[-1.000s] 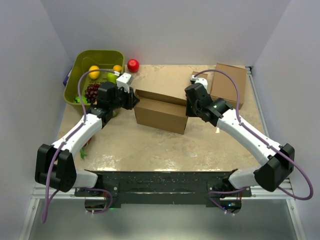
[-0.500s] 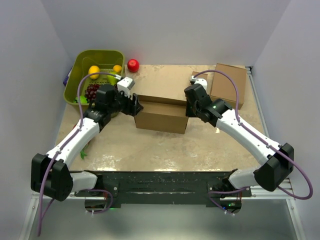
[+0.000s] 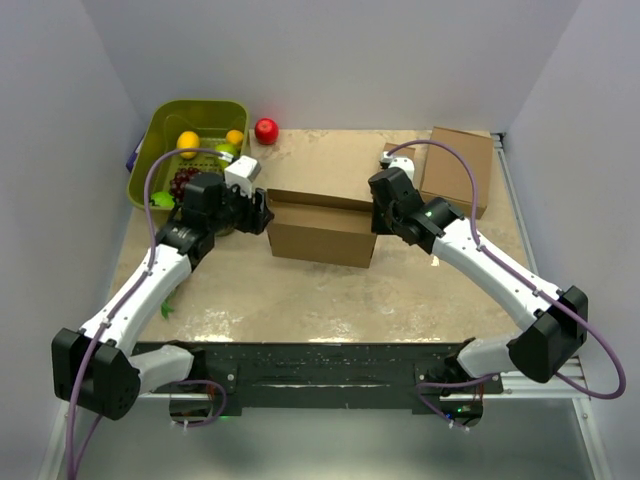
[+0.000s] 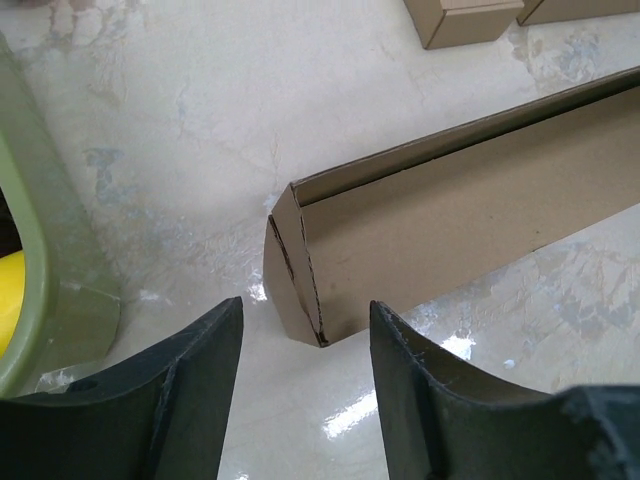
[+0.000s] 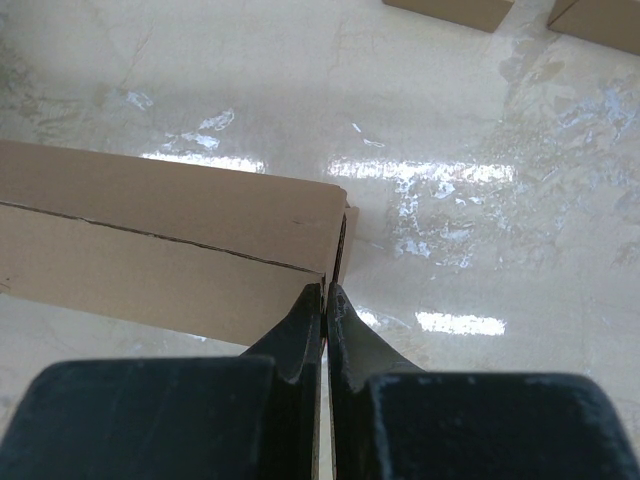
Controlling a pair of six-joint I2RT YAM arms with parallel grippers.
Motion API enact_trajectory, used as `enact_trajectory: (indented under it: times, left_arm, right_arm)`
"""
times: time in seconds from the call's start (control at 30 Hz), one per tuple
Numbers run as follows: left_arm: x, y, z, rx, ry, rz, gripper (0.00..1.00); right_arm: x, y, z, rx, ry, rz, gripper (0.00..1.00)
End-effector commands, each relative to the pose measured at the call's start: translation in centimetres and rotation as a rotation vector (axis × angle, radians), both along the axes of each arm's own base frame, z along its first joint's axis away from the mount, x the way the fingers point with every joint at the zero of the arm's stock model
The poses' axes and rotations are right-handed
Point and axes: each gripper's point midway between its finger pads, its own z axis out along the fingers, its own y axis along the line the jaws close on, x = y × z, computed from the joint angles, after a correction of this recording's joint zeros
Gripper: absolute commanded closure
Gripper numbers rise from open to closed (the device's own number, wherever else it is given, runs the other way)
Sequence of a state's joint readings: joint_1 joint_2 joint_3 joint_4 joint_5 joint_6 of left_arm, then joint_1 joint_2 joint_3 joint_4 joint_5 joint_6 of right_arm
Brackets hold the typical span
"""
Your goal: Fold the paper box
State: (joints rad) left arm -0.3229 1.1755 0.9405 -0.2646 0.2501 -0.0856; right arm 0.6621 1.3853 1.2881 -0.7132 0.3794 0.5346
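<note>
i count three brown cardboard pieces on the pale glossy table (image 3: 250,290): the big corrugated paper box (image 3: 320,228) in the middle between my two claws, its long front wall standing, one small narrow brown box (image 3: 401,153) beyond its right end, and one medium flat brown box (image 3: 458,168) at the far right. one green plastic bin (image 3: 196,103) at the far left holds a yellow fruit (image 3: 188,143), an orange fruit (image 3: 235,137), a green fruit (image 3: 225,150) and a bunch of dark grapes (image 3: 183,183), with one red apple (image 3: 266,130) on the table just beside it. my left claw (image 4: 305,310) hangs at the box's left corner with its jaws apart, gripping nothing, and my right claw (image 5: 326,292) is pressed closed, tips at the right corner.
</note>
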Motion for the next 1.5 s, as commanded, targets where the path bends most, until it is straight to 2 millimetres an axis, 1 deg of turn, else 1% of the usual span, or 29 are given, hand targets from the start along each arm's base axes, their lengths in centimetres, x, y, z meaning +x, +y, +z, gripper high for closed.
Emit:
enact_trajectory:
  times: [0.0, 0.1, 0.13, 0.27, 0.63, 0.77, 0.8, 0.83, 0.87, 0.9, 1.0, 1.07, 1.23, 1.3, 1.47]
  left_arm:
    - [0.3, -0.1, 3.0, -0.033, -0.088, 0.006, 0.45]
    - [0.4, -0.5, 3.7, -0.058, -0.105, 0.0, 0.48]
    - [0.4, -0.6, 3.9, -0.063, -0.113, -0.003, 0.51]
    - [0.7, -0.7, 4.4, -0.065, -0.135, -0.01, 0.57]
    - [1.3, -1.4, 4.6, -0.07, -0.148, -0.018, 0.69]
    - [1.1, -1.5, 3.8, -0.061, -0.134, -0.009, 0.75]
    - [1.2, -1.2, 3.4, -0.051, -0.128, 0.012, 0.8]
    - [1.1, -1.2, 3.2, -0.047, -0.125, 0.016, 0.83]
    - [1.0, -1.1, 2.6, -0.038, -0.113, 0.023, 0.85]
    - [1.0, -1.1, 2.4, -0.032, -0.112, 0.028, 0.89]
    - [0.7, -1.1, 1.6, -0.013, -0.096, 0.037, 0.96]
    - [0.8, -0.7, 1.2, 0.009, -0.089, 0.067, 0.99]
    - [0.4, -0.1, 0.3, 0.05, -0.077, 0.084, 1.0]
    - [0.1, -0.3, 0.1, 0.045, -0.07, 0.078, 1.0]
    - [-0.8, -0.8, -1.5, 0.031, -0.025, 0.077, 1.0]
  right_arm:
    - [-2.2, 0.6, -2.3, -0.017, 0.12, 0.054, 1.0]
    - [-2.2, 0.7, -2.3, -0.014, 0.121, 0.052, 1.0]
    - [-2.2, 0.7, -2.4, -0.015, 0.12, 0.053, 1.0]
    - [-2.2, 0.7, -2.4, -0.016, 0.122, 0.053, 1.0]
    - [-2.1, 0.8, -2.6, -0.016, 0.123, 0.052, 1.0]
    - [-2.1, 0.7, -2.7, -0.019, 0.125, 0.051, 1.0]
    - [-2.1, 0.7, -2.7, -0.018, 0.125, 0.052, 1.0]
    - [-2.1, 0.8, -2.8, -0.017, 0.126, 0.051, 1.0]
    - [-2.1, 0.8, -2.7, -0.017, 0.122, 0.052, 1.0]
    - [-2.1, 0.7, -2.8, -0.018, 0.125, 0.052, 1.0]
    - [-2.1, 0.8, -2.9, -0.018, 0.125, 0.053, 1.0]
    - [-2.1, 0.7, -3.0, -0.017, 0.124, 0.05, 1.0]
    - [-2.2, 0.7, -3.0, -0.015, 0.122, 0.052, 1.0]
    - [-2.2, 0.7, -3.0, -0.015, 0.122, 0.052, 1.0]
    - [-2.3, 0.7, -3.1, -0.01, 0.119, 0.05, 1.0]
